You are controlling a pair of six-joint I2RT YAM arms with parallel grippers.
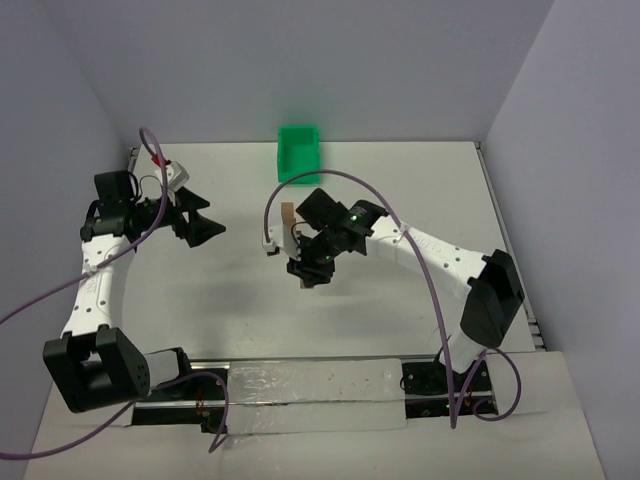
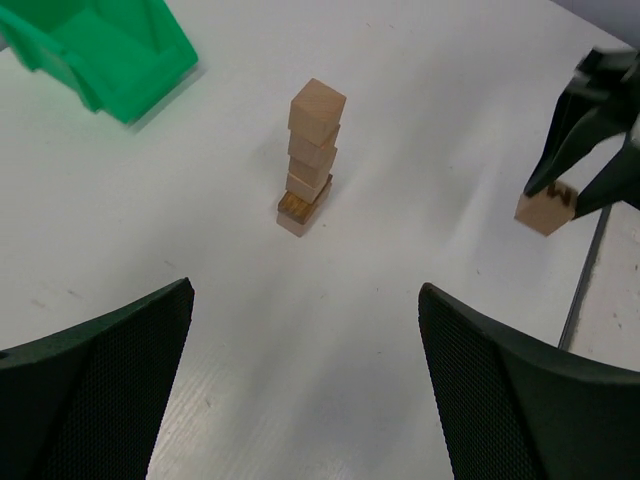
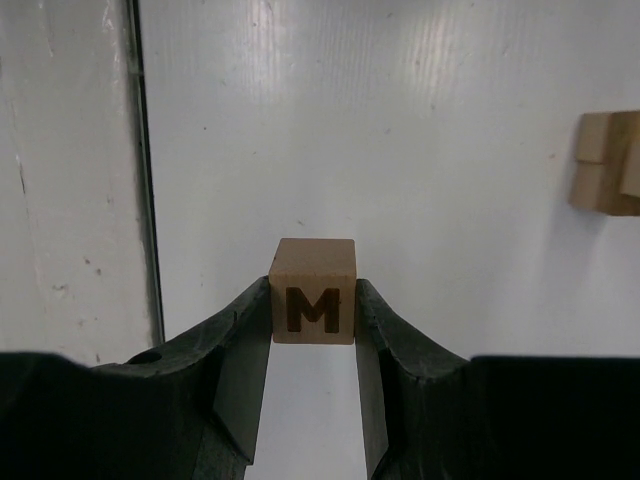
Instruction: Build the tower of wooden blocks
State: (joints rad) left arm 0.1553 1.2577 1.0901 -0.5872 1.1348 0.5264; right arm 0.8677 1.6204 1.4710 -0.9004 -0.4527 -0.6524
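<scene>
The tower [image 2: 312, 160] is a narrow column of tan wood blocks, one block wide, standing on the white table; it also shows in the top view [image 1: 288, 218] and at the right edge of the right wrist view [image 3: 610, 165]. My right gripper [image 3: 313, 300] is shut on a single wood block [image 3: 313, 292] with a dark "M" on its face, held above the table, nearer than the tower and apart from it. That block [image 2: 545, 210] also shows in the left wrist view, between dark fingers. My left gripper [image 2: 305, 295] stands open and empty, left of the tower [image 1: 210, 228].
A green bin [image 1: 298, 150] sits at the table's back edge beyond the tower, and in the left wrist view [image 2: 100, 50] at the top left. A dark seam [image 3: 145, 200] runs along the table near the right gripper. Purple cables hang from both arms.
</scene>
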